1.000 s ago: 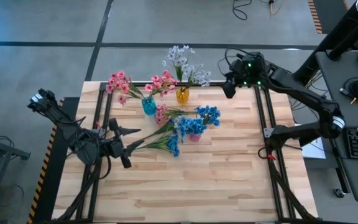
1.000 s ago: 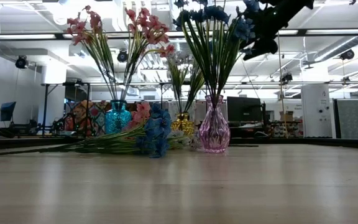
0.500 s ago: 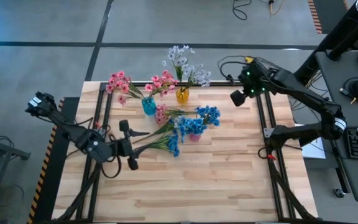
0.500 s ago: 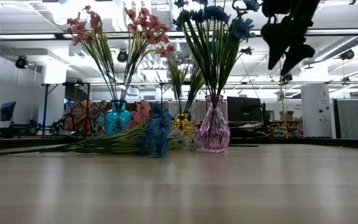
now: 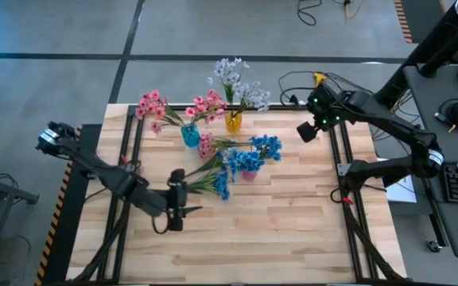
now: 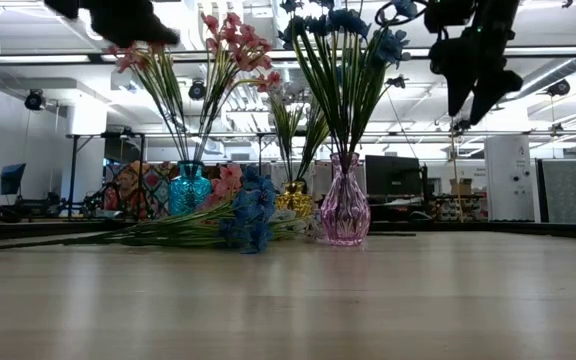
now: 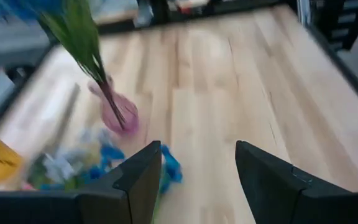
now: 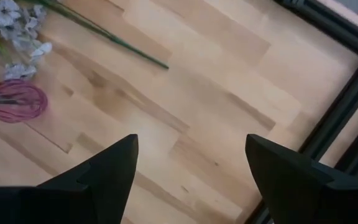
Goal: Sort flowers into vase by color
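- Your left gripper (image 5: 183, 205) hovers above the table (image 5: 293, 230) at about 8 o'clock from the pink vase (image 5: 248, 174), fingers (image 7: 138, 180) apart and empty.
- Your right gripper (image 5: 305, 131) hangs high at 2 o'clock from that vase, fingers (image 8: 110, 168) spread wide, holding nothing.
- Loose flowers (image 5: 213, 179) lie flat just left of the pink vase, stems pointing to 8 o'clock.
- Blue blooms (image 5: 262, 149) stand in the pink vase, pink ones (image 5: 153, 107) in the teal vase (image 5: 190, 136), pale ones (image 5: 233, 79) in the yellow vase (image 5: 233, 121).
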